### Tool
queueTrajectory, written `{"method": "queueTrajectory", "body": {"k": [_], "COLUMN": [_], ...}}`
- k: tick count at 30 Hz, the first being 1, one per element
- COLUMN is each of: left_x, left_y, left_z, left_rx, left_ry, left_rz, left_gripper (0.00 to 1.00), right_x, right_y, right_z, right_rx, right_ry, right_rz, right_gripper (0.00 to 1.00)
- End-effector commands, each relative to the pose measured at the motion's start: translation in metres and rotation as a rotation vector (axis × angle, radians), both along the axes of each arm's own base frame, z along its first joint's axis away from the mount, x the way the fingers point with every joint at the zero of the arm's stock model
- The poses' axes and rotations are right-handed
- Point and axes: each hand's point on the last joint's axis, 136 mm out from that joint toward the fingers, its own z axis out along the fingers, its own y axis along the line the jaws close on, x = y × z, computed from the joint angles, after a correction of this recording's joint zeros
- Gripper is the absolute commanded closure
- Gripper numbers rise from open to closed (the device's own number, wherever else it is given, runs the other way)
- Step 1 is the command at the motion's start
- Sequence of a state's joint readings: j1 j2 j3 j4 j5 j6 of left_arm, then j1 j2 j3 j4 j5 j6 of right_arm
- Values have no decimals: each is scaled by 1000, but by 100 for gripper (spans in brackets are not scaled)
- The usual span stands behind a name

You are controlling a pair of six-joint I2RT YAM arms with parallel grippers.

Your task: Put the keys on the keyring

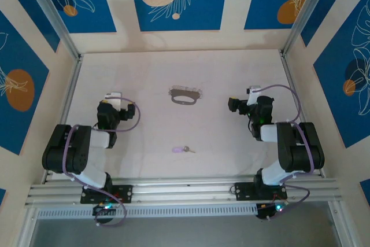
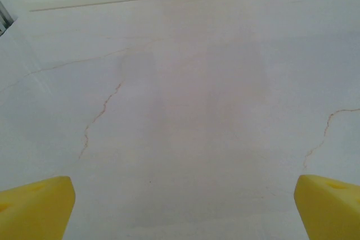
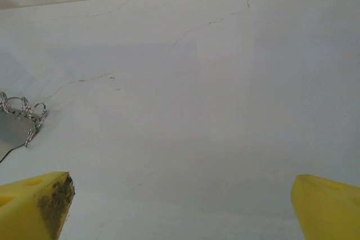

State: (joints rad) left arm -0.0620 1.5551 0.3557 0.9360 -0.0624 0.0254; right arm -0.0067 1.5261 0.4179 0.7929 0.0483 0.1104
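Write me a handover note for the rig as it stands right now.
Left gripper: open, empty, over the bare table.
Right gripper: open, empty, with the keyring at the left edge of its wrist view.
The keyring lies flat mid-table. The key lies apart from it, nearer the arm bases.
Done: nothing, key not on keyring.
Left to do: grasp key, steady keyring, thread key on.

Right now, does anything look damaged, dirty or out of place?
One fingertip of the right gripper has a dark speckled grime patch; its other is clean yellow. Thin brownish cracks mark the table.
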Motion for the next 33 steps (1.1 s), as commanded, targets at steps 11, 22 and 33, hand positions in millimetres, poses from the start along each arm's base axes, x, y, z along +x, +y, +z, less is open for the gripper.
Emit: {"method": "queueTrajectory", "body": {"k": [11,22,33], "left_x": [5,7,6], "left_y": [-5,-6,-9], "left_z": [4,3,3], "left_rx": [0,3,2], "left_ry": [0,8,8], "left_rz": [-38,-40,-58], "left_gripper": [0,0,0], "right_x": [1,1,0], "right_y": [0,0,-1], "right_z": [3,3,3], "right_rx": [-14,-12,-6], "right_ry": [-14,-15,-14], "right_rz": [6,5,8], "right_gripper": [1,1,1]}}
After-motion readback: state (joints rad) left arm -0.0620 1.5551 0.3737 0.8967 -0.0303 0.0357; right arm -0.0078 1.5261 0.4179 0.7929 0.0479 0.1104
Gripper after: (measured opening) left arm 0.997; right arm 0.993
